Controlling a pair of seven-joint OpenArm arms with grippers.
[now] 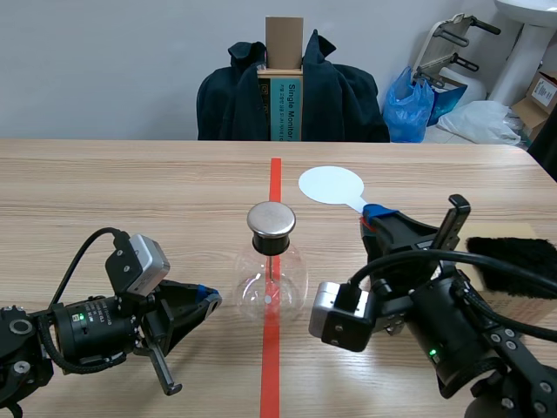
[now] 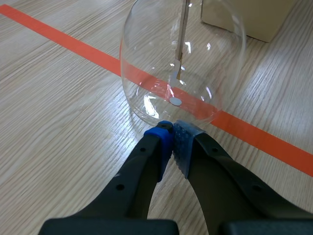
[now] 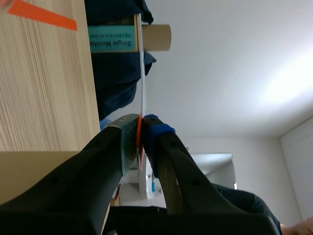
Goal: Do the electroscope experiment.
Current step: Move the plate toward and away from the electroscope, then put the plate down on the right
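Clear round glass flask point(image 1: 271, 280) with metal cap stands at the table's centre. Left gripper point(image 1: 209, 300), clenched empty, points at its left base. Right gripper point(image 1: 376, 213) grasps a pale round paddle point(image 1: 331, 185), far-right of it.

We see a dark coat point(image 1: 339, 100) draped just beyond the far edge of the wooden table point(image 1: 130, 183). A tall brown cardboard box point(image 1: 284, 43) with a teal printed band stands in the middle of the coat. Just right of the coat sits a blue plastic bag point(image 1: 409, 109). Farther right of the coat are a metal frame point(image 1: 448, 48) with black grips, white bags point(image 1: 483, 122), a white pedestal point(image 1: 522, 52) and a carton point(image 1: 538, 97).
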